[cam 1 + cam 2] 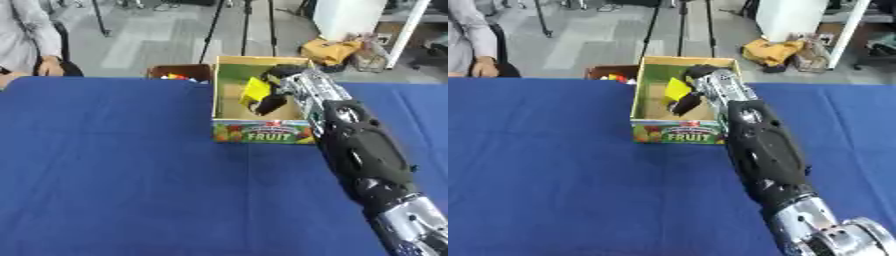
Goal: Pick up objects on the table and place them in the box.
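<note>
At upper centre of the frame, a yellow object (255, 90) is held by the curled fingers of the right hand (273, 97) over the fruit box (259, 131), seemingly for release inside.

Open cardboard box (260, 131) stood upright at far edge of blue counter (114, 170), front panel printed "FRUIT" with fruit pictures, inner walls green. Yellow object (255, 91), tilted, sat over the box interior, pinched in right hand (273, 98).
</note>
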`<state>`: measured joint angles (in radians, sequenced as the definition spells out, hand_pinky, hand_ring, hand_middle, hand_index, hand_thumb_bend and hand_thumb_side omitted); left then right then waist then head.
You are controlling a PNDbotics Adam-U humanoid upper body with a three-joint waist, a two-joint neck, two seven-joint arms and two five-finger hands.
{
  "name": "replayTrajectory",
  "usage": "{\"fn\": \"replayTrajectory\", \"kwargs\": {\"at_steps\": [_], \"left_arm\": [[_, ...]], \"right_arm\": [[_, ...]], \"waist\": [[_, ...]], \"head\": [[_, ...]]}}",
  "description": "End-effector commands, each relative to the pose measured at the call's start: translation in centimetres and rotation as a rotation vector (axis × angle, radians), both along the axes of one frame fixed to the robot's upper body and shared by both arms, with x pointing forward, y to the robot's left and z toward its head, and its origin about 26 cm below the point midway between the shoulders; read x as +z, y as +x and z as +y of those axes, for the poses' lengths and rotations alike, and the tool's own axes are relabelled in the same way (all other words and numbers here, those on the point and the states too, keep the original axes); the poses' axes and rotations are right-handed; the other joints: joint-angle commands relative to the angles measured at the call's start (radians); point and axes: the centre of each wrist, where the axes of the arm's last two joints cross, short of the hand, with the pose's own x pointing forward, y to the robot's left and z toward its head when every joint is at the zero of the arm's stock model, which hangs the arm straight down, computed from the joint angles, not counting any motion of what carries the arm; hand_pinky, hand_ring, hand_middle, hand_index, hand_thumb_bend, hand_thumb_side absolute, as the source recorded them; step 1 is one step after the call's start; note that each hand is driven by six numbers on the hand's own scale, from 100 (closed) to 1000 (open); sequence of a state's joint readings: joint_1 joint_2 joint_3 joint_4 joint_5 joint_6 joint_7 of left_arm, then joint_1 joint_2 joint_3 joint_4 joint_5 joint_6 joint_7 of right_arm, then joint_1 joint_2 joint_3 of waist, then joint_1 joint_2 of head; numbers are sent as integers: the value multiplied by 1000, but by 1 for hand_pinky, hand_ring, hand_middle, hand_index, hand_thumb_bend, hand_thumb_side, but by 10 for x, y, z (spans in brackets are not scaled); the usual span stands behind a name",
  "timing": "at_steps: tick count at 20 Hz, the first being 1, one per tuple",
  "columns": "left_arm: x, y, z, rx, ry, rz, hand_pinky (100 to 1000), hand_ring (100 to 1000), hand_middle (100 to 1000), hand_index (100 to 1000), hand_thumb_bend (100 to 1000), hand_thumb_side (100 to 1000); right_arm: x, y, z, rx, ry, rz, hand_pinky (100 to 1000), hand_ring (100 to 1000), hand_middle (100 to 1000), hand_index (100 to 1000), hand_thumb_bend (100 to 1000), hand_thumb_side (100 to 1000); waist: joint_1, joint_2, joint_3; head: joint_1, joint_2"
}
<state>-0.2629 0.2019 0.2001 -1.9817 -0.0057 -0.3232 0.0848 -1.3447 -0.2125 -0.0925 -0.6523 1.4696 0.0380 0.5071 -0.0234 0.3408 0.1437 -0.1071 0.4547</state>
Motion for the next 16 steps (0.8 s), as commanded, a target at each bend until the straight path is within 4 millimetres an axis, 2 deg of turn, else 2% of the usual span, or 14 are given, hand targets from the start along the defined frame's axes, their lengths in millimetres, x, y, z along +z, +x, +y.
{"fn": "replayTrajectory", "kwargs": {"at_steps": [1, 6, 11, 16], "left_arm": [[7, -2, -2, -10, 11, -25, 570, 604, 712, 930, 100, 944], [7, -2, -2, -11, 12, -26, 571, 604, 712, 929, 100, 943], [7, -2, -2, -13, 14, -26, 571, 604, 712, 930, 100, 943], [8, -2, -2, -14, 14, -27, 572, 604, 712, 930, 100, 942]], "right_arm": [[13, -1, 0, -13, 0, -26, 886, 860, 638, 670, 100, 553], [10, 0, 2, -35, -3, 10, 895, 880, 683, 775, 100, 536], [11, -1, 6, -56, -18, 22, 907, 898, 729, 840, 100, 514], [14, -1, 7, -75, -22, 3, 926, 938, 816, 957, 100, 561]], "waist": [[4, -17, 3], [3, -16, 6], [2, -15, 8], [1, -15, 10]], "head": [[-4, -15], [-8, -17], [-13, -20], [-14, -21]]}}
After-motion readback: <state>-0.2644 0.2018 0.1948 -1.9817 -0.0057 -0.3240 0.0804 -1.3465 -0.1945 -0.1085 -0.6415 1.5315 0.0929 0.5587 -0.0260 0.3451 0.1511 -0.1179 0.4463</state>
